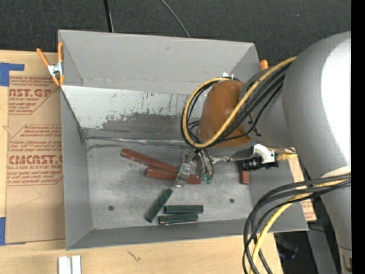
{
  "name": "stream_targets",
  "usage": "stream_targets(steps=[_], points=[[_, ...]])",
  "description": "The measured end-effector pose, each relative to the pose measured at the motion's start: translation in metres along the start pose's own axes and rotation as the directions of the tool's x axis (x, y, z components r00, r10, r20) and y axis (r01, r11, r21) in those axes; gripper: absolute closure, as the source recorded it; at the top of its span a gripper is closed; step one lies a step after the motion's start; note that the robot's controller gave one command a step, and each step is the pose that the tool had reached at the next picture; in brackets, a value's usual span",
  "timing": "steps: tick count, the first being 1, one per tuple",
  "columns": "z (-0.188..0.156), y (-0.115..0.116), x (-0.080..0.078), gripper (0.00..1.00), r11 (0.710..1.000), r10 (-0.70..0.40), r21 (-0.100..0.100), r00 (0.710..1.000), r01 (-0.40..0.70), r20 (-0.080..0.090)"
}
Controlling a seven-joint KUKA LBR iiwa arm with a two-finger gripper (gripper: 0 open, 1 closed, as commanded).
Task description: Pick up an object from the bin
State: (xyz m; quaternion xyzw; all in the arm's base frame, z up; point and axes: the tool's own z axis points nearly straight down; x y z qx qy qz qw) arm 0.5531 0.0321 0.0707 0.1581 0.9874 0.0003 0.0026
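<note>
- Claw: low in the bin, down at floor level, right of the middle. How wide it stands is masked by its own hardware, so I cannot tell, and nothing can be read as gripped.
- Nearest thing: a reddish-brown stick lying flat on the floor. Its right end runs in under the claw. Touching or just above, I cannot tell.
- Judgement: this stick is the likely pick. The claw sits at its end, probably because that end is free of the others.
- A second reddish-brown stick lies just up-left, slanted. It meets or overlaps the first near its left end, so a lift could drag both.
- A tilted dark green stick lies below the claw, apart from it.
- Two more dark green sticks lie side by side near the front wall, flat and close together.
- A small reddish piece lies alone to the right, by the wrist hardware.
- Everything lies loose and flat, scattered, with no heap.
- Orange cover and looped cables hang above the claw and are robot parts.
- Bin: grey metal, with sloped walls that keep things on the centre floor.
</note>
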Motion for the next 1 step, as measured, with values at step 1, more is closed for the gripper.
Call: stream_targets(steps=[1], points=[[-0.184,-0.0346,0.0135,1.0,0.999,-0.044,-0.001,0.999,0.044,0.004]])
